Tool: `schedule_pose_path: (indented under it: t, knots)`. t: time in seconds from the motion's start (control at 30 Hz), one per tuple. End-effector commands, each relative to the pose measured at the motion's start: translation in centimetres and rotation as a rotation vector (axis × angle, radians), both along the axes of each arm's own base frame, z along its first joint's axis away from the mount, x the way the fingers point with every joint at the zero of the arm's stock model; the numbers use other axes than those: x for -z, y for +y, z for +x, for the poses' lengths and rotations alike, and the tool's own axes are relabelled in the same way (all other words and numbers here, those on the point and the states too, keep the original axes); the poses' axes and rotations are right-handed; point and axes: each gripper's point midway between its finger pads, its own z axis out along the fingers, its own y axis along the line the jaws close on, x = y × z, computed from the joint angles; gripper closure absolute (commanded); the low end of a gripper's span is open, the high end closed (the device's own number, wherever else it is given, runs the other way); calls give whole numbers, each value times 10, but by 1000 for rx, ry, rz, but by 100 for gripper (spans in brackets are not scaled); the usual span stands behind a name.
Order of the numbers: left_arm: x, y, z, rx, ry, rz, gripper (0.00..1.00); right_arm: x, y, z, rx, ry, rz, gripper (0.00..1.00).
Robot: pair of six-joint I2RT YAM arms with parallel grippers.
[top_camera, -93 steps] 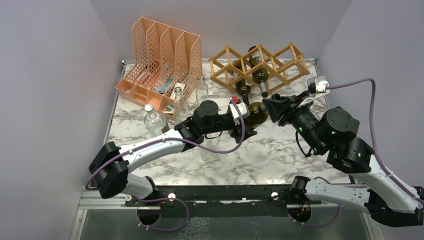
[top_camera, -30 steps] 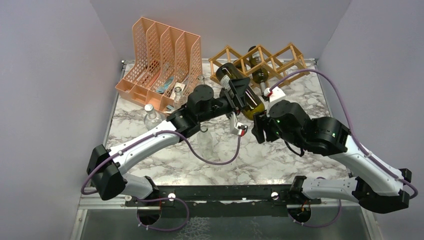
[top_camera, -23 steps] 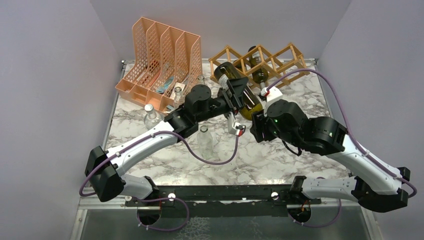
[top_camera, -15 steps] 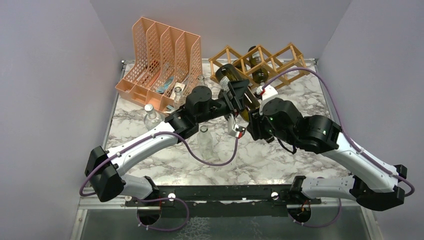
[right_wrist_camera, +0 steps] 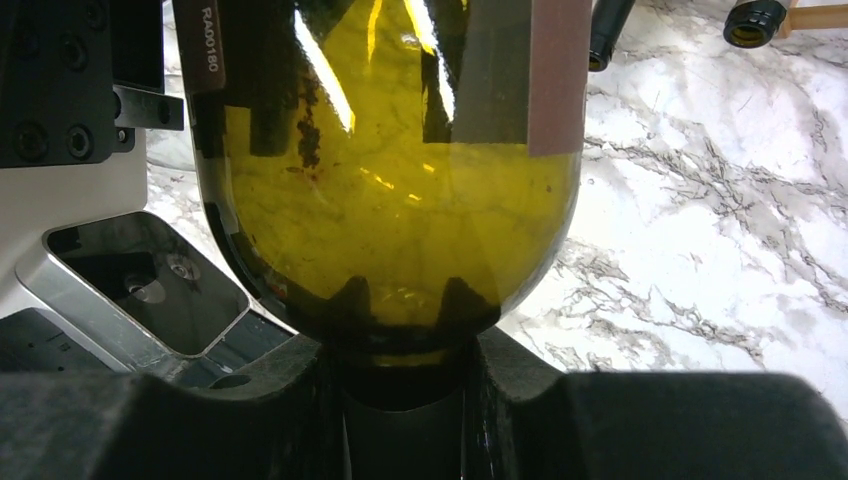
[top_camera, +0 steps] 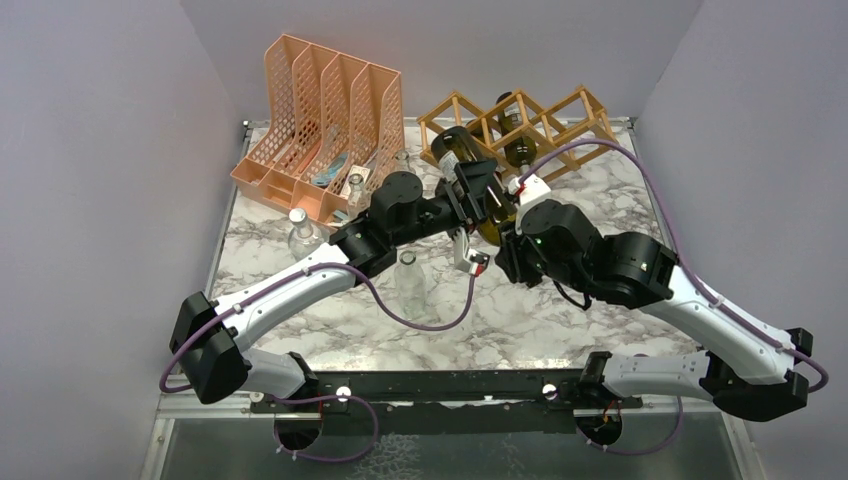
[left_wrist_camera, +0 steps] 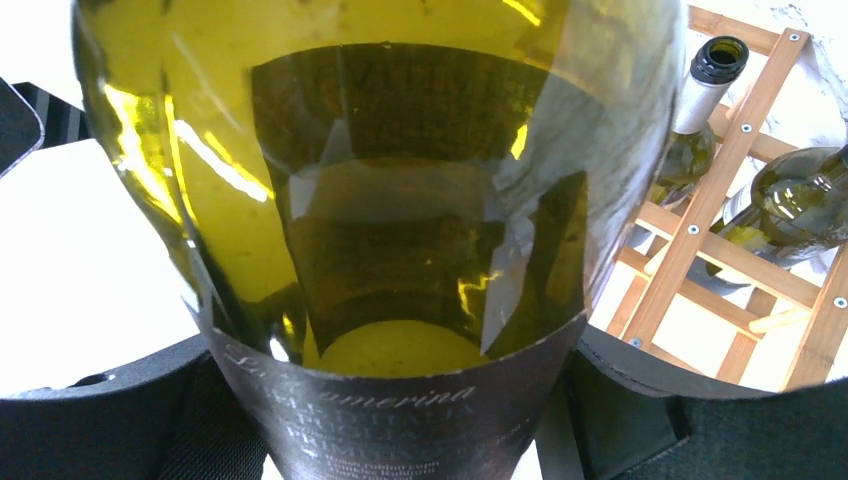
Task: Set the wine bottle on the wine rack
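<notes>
The wine bottle [top_camera: 470, 175] is dark green with a dark label. It is up in the air near the middle of the top view and lies tilted. Its fat end points to the upper left and its thin neck points to the lower right.

The left end effector [top_camera: 478, 192] has the fat middle of the bottle between its two fingers, which are mostly open around the glass. In the left wrist view the bottle [left_wrist_camera: 380, 200] fills most of the frame, with a black finger [left_wrist_camera: 90, 420] low on each side.

The right end effector [top_camera: 508, 240] is closed tight on the neck. In the right wrist view its fingers [right_wrist_camera: 560, 410] press in on the neck just below the round shoulder of the bottle [right_wrist_camera: 400, 200].

The wine rack [top_camera: 590, 108] is made of light wood and sits at the upper right of the top view, on the white marble surface [top_camera: 560, 320]. The fat end of the held bottle is by the rack's left end. It is not clear if they touch. Another green bottle [top_camera: 517, 140] lies in the rack.

A peach file holder [top_camera: 320, 120] stands at the upper left. A clear glass bottle [top_camera: 410, 280] stands under the left arm.
</notes>
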Motion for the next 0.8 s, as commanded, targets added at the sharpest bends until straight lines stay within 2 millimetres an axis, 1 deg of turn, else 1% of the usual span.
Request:
schedule_pose_path:
  t: [0.0,0.03,0.07,0.1,0.13,0.2,0.23,0.37,0.5,0.57,0.67,0.77]
  knots:
    - [-84,10,-31,82,-91,-235,95,-11,-3,10,57,-66,38,99]
    - [-84,11,-31,82,-87,-238,81,-15,-5,12,66,-81,44,99]
    - [-83,11,-32,83,-81,-239,64,-21,-10,16,94,-108,48,99]
    - [-82,11,-32,85,-73,-241,39,-26,-13,19,113,-128,55,99]
    - [-80,11,-32,86,-61,-243,21,-31,-16,21,130,-147,60,99]
    - [-77,11,-32,89,-44,-247,6,-42,-22,27,170,-189,73,99]
    - [-76,11,-33,90,-38,-246,2,-47,-25,30,193,-211,73,99]
    - [-70,12,-32,83,-19,-242,1,-67,-37,46,298,-300,53,99]
    - [-69,15,-32,75,13,-254,1,-82,-35,64,332,-346,31,99]
    - [-72,18,-33,76,49,-281,1,-86,-35,80,332,-340,49,99]
    - [-84,17,-38,111,203,-375,1,-81,-43,109,328,-316,80,99]
    - [-90,17,-38,128,355,-471,1,-63,-55,132,346,-275,80,99]
